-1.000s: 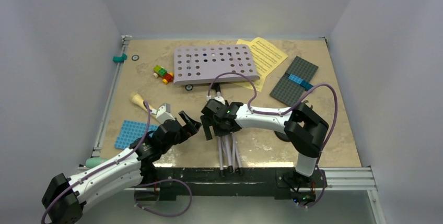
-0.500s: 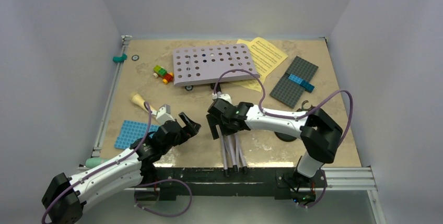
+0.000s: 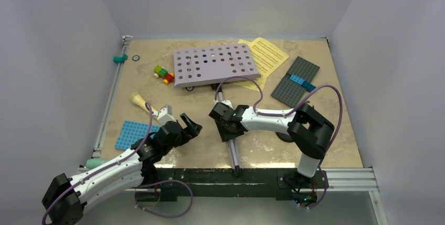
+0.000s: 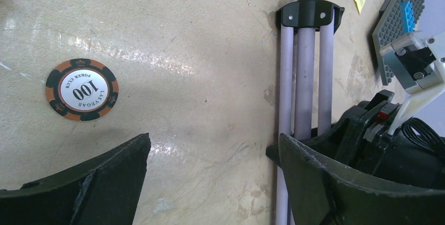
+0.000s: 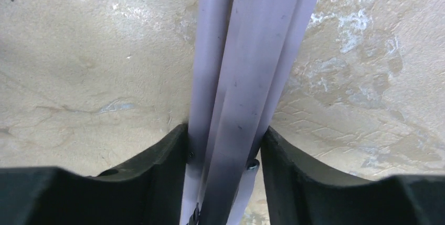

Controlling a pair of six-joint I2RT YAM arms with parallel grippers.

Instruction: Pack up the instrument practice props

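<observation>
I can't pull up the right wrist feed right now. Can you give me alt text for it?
The right end effector grips the folded lilac legs of the music stand, with its black fingers pressed against both sides of the bundle. The tubes run straight up the frame from between the fingers, over the beige marbled table.

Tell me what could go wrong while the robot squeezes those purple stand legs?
The right gripper pinches smooth round legs bundled together; they might slip out or spring apart. The lilac desk at their far end lies partly over the yellow pages and beside the bricks, so pulling the legs could drag or scatter those. The open left gripper hovers right beside the legs and might knock them.
</observation>
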